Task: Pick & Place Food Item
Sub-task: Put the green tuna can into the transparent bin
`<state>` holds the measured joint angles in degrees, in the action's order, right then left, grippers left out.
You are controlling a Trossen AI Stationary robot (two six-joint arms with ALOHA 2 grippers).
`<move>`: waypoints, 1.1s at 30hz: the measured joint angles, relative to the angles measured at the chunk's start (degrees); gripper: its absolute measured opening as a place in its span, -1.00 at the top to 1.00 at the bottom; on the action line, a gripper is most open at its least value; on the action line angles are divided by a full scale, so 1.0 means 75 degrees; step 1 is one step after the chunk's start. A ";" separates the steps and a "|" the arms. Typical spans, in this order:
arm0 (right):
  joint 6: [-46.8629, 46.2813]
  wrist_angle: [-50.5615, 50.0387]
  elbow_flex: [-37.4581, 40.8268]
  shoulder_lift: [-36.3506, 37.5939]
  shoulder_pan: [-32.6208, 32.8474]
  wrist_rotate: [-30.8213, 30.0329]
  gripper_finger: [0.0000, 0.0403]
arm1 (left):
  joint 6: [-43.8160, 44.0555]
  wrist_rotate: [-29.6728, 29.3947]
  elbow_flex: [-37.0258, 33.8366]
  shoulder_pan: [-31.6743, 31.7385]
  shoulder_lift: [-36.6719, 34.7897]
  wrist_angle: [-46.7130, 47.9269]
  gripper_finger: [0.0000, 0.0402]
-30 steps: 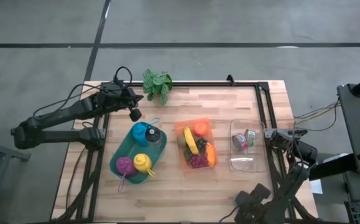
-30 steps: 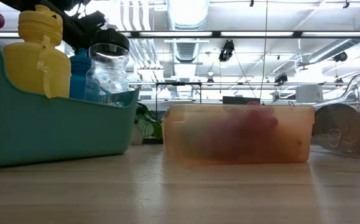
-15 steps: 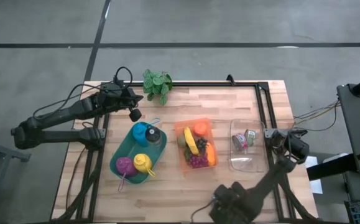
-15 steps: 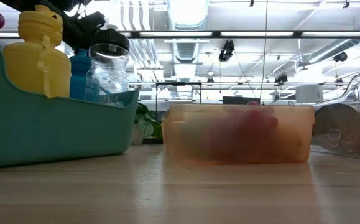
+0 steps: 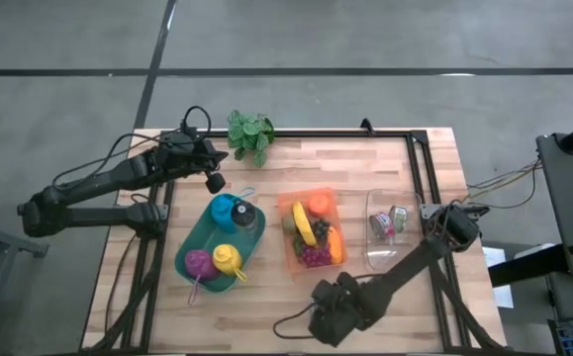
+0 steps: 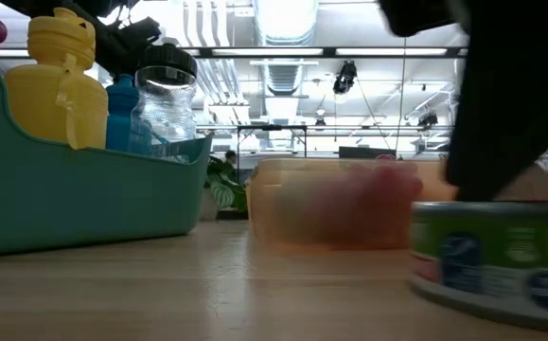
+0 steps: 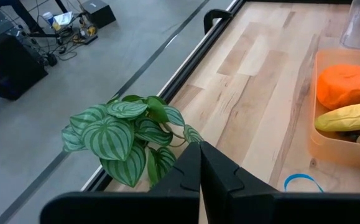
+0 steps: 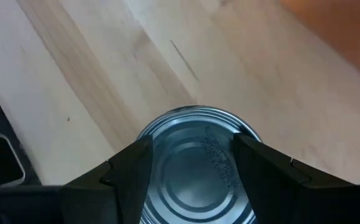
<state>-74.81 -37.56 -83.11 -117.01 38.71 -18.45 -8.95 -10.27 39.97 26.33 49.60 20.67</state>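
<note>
The right gripper [image 8: 189, 171] has swung left along the near surface [image 5: 266, 321], jaws clamping a can [image 8: 195, 165]; left gripper [image 7: 199, 168] shut, empty.

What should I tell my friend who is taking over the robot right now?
Right claw: closed on a tin can, low over the wood at the table's front edge, in front of the orange fruit tub.
Left claw: shut, empty, waiting by the plant at the back left.
More cans sit in the clear bin on the right.
Done: the can is picked up.
Left: set it down and let go.
</note>
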 joint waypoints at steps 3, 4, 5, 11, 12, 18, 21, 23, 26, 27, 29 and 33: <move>0.0494 0.0212 0.0006 -0.0012 -0.0163 0.0008 -0.10 | 0.0000 0.0001 0.0000 0.0000 0.0000 0.0000 0.99; 0.0641 0.0248 0.0006 -0.0013 -0.0197 0.0010 -0.10 | 0.0000 0.0001 0.0000 0.0000 0.0000 0.0000 0.99; 0.0756 0.0272 0.0009 -0.0015 -0.0229 0.0008 -0.10 | 0.0000 0.0001 0.0000 0.0000 0.0000 0.0000 0.99; 0.0978 0.0247 -0.0129 0.0014 -0.0230 -0.0199 -0.10 | 0.0000 0.0001 0.0000 0.0000 0.0000 0.0000 0.99; 0.1043 0.0220 -0.0156 0.0075 -0.0211 -0.0296 -0.10 | 0.0000 -0.0001 0.0000 0.0000 0.0000 0.0001 0.99; 0.1590 0.0180 -0.0157 0.0927 -0.0196 -0.1002 -0.10 | 0.0000 -0.0001 0.0000 0.0000 0.0000 0.0006 0.99; 0.1966 0.0182 -0.0119 0.1470 -0.0196 -0.1607 -0.10 | 0.0000 0.0001 0.0000 0.0000 0.0000 0.0012 0.99; 0.2255 0.0209 -0.0120 0.1835 -0.0161 -0.1957 -0.10 | 0.0000 0.0001 0.0000 0.0000 0.0000 0.0021 0.99; 0.2584 0.0254 -0.0128 0.2294 -0.0117 -0.2118 -0.10 | 0.0000 0.0001 0.0000 0.0000 0.0000 0.0035 0.99; 0.2650 0.0280 -0.0128 0.2422 -0.0103 -0.2137 -0.10 | 0.0000 -0.0001 0.0000 0.0000 0.0000 0.0032 0.99; 0.2763 0.0294 -0.0128 0.2660 -0.0055 -0.2175 -0.10 | 0.0000 -0.0001 0.0000 0.0000 0.0000 0.0038 0.99; 0.3074 0.0314 -0.0134 0.2981 -0.0026 -0.2438 -0.10 | 0.0000 0.0000 0.0000 0.0001 0.0000 0.0041 0.99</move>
<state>-51.75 -35.20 -84.12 -94.65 38.51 -36.74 -8.95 -10.27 39.97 26.34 49.60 20.97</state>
